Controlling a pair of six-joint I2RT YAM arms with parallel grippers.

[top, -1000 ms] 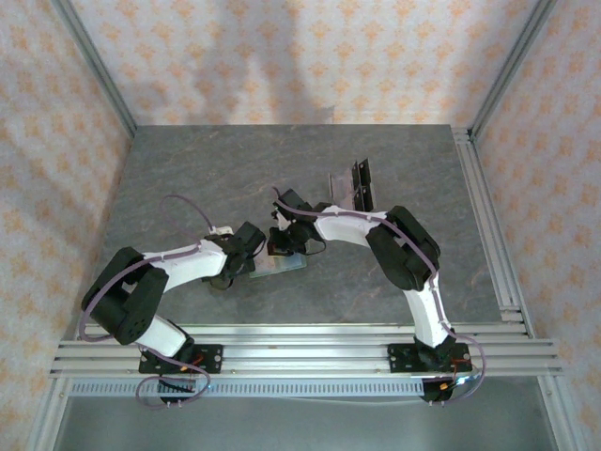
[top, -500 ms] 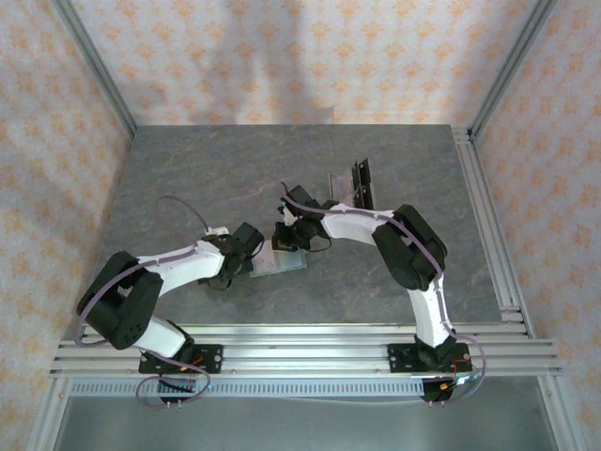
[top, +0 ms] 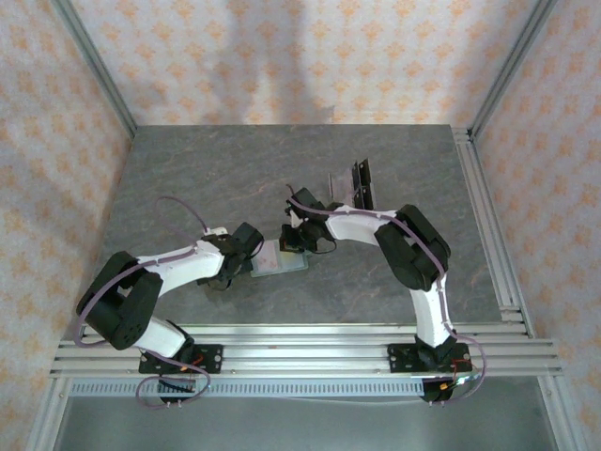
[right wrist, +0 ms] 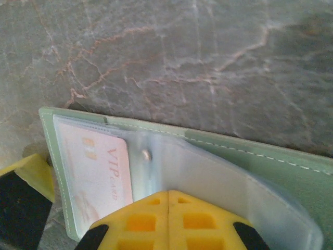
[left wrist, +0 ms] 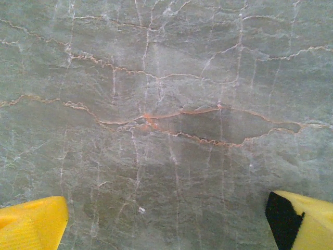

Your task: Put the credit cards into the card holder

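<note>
Aluminium rails (top: 310, 343) run across the near edge of the grey veined stone table (top: 188, 178), with both arm bases bolted to them. Beyond the rails, the left gripper (top: 246, 254) sits low at the left end of the small sage-green folding card holder (top: 279, 262). Its yellow fingers (left wrist: 31, 221) are spread wide with only bare stone between them (released, nothing held). The card holder lies opened flat on the table, a little nearer than the table's middle, between the two grippers.

The right gripper (right wrist: 169, 208) reaches in from the right. Its yellow fingers (right wrist: 140, 224) are clenched tight together on top of the holder's clear plastic sleeve (right wrist: 218, 177) (whether any plastic is pinched between them cannot be told). Inside that sleeve, beside a small metal snap (right wrist: 147, 154), a pale pinkish card printed "VIP" (right wrist: 99, 172) is tucked.

Farther back and right of centre, well apart from the holder, a black and greyish rack-like object stands on the stone. Peach patterned walls (top: 282, 56) close off the far side.
</note>
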